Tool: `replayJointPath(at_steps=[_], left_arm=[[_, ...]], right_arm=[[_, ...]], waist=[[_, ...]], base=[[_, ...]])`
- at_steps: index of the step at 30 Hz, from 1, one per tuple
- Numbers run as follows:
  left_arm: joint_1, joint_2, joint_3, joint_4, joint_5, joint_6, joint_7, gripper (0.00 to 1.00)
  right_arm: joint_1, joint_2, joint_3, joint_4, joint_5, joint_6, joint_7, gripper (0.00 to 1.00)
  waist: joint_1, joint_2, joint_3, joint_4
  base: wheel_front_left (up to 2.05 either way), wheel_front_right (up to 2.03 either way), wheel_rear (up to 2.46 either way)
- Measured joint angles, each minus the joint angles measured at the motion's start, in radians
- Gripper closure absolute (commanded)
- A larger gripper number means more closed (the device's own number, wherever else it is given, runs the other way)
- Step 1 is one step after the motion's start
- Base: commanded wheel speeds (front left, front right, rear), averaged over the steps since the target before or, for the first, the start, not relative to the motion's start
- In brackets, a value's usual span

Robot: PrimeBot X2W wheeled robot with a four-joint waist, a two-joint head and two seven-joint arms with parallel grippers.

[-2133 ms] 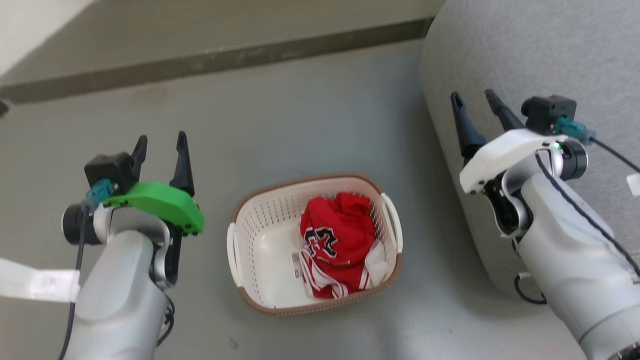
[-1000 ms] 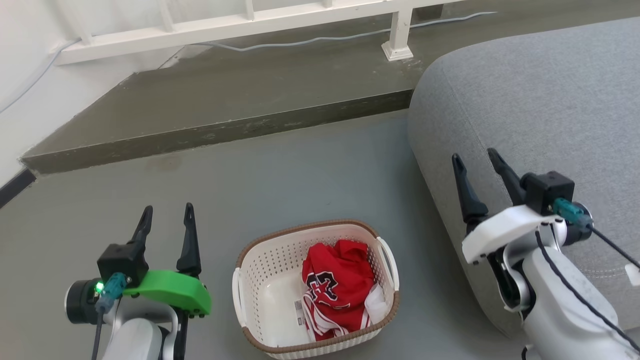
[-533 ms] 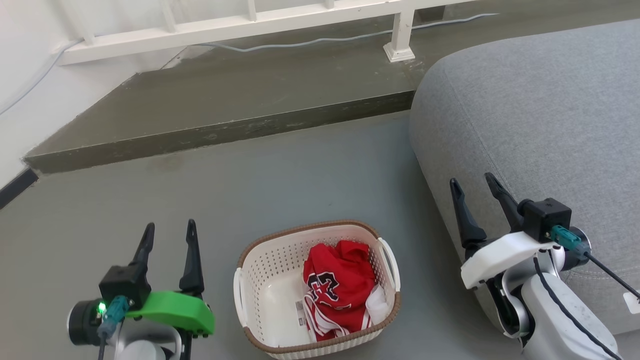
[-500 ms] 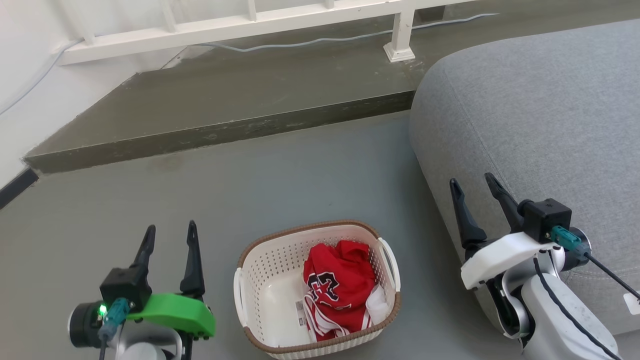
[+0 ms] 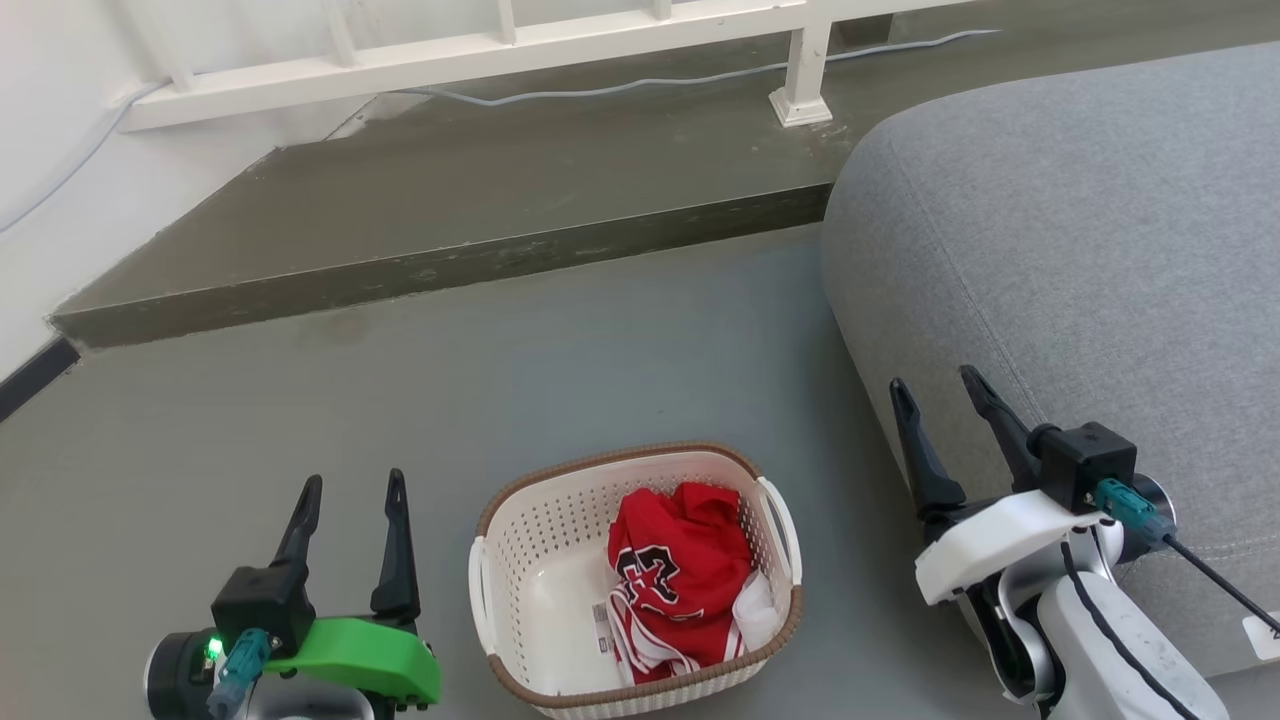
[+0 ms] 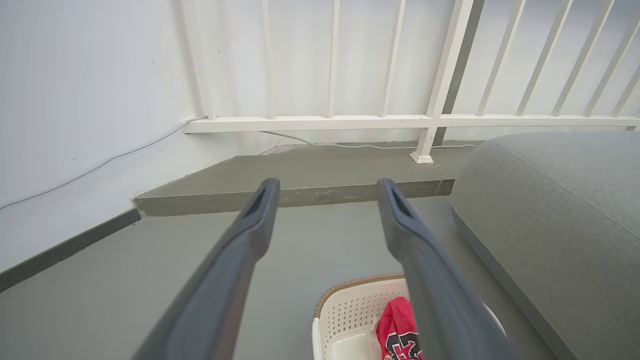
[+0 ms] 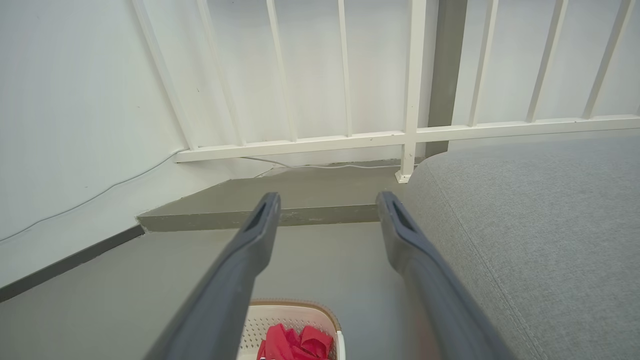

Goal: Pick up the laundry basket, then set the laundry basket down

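Observation:
The laundry basket [image 5: 520, 560], cream-white and perforated with a brown rim and white side handles, sits on the grey floor at the bottom centre of the head view, with a crumpled red jersey [image 5: 675, 575] inside. Its far rim also shows at the bottom of the left wrist view [image 6: 350, 287] and right wrist view [image 7: 295, 304]. My left gripper [image 5: 354, 483] hangs open to the basket's left, apart from it, holding nothing. Over on the other side, my right gripper [image 5: 935, 378] is open too, in front of the sofa's edge and clear of the basket.
A grey sofa [image 5: 1080, 250] fills the right side, close to my right arm. A raised concrete step [image 5: 450, 220] runs across behind the basket, with a white railing [image 5: 480, 50] and a cable [image 5: 620, 85] along the wall.
The head camera tilted up early on, bringing the step and railing into view. Since then both grippers have dropped lower in the head view, still open. The basket stays on the floor.

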Motion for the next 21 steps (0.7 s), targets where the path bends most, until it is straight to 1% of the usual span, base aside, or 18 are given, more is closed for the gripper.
replayJointPath(at_steps=[7, 12, 15, 21], left_arm=[[0.022, -0.004, 0.002, -0.009, 0.002, 0.000, 0.000, 0.00], [0.032, -0.008, 0.002, -0.012, 0.006, 0.000, 0.000, 0.00], [0.040, -0.009, 0.002, -0.014, 0.015, 0.008, 0.000, 0.00], [0.043, -0.011, 0.002, -0.016, 0.018, 0.009, 0.000, 0.00]], right_arm=[[0.024, 0.002, -0.001, -0.005, -0.013, 0.011, 0.000, 0.00], [0.043, 0.005, -0.004, -0.007, -0.020, 0.013, 0.000, 0.00], [0.044, 0.005, -0.006, -0.009, -0.025, 0.018, 0.000, 0.00], [0.045, 0.006, -0.013, -0.016, -0.031, 0.026, 0.000, 0.00]], waist=[[0.0000, 0.0000, -0.003, -0.001], [0.0000, 0.0000, -0.005, -0.001], [0.0000, 0.0000, -0.005, 0.000], [0.0000, 0.0000, -0.005, 0.001]], base=[[0.00, 0.00, 0.00], [0.00, 0.00, 0.00], [0.00, 0.00, 0.00], [0.00, 0.00, 0.00]])
